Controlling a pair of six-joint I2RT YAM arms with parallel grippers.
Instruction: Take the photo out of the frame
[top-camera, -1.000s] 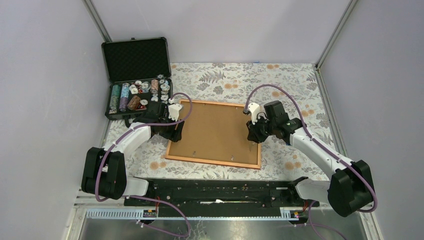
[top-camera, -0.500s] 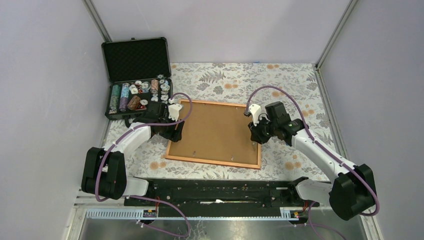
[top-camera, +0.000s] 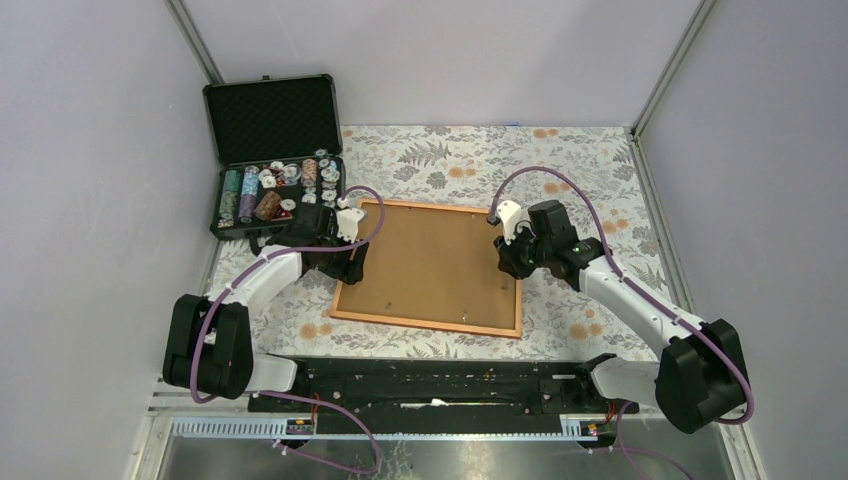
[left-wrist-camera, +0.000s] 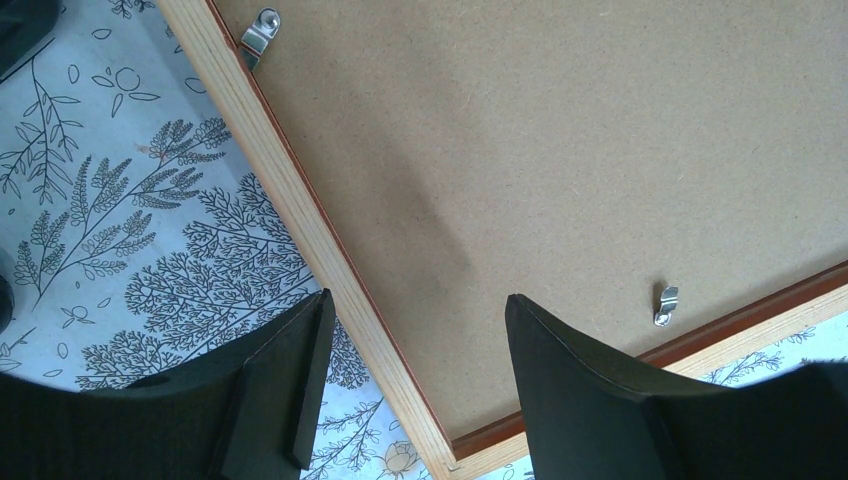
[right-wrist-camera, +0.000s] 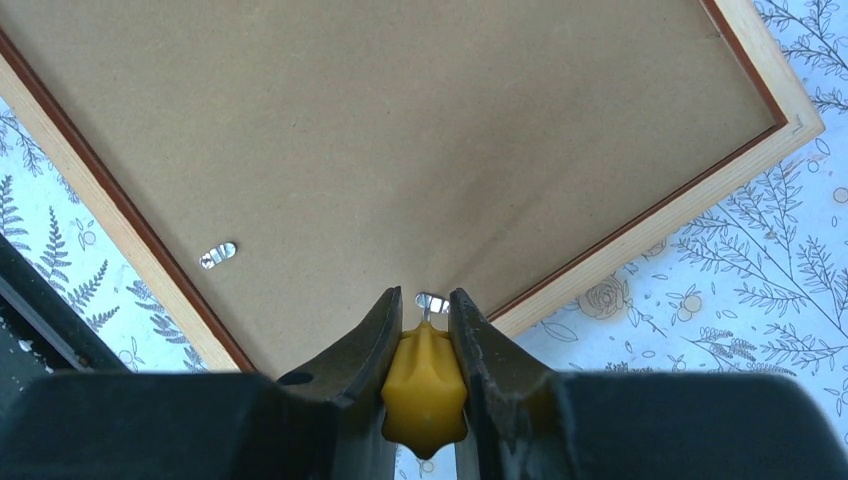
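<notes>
The frame (top-camera: 345, 288) lies face down on the floral cloth, its brown backing board (top-camera: 430, 262) up. The photo is hidden beneath that board. My left gripper (top-camera: 351, 262) (left-wrist-camera: 417, 297) is open and straddles the frame's left rail (left-wrist-camera: 300, 215) near a corner, one finger over the cloth, the other over the board. At the frame's right side my right gripper (top-camera: 508, 270) (right-wrist-camera: 424, 294) is shut on a yellow star-shaped tool handle (right-wrist-camera: 424, 385). The tool's metal tip meets a small metal clip (right-wrist-camera: 432, 301) by the rail (right-wrist-camera: 650, 230).
More clips show on the board (left-wrist-camera: 258, 33) (left-wrist-camera: 665, 304) (right-wrist-camera: 217, 254). An open black case (top-camera: 272, 120) with poker chips stands at the back left, close to my left arm. Grey walls enclose the table on three sides.
My right gripper shifted slightly at the frame's right edge, first a bit right, then back and a little farther away, keeping the yellow tool. The left arm and frame stayed put.
</notes>
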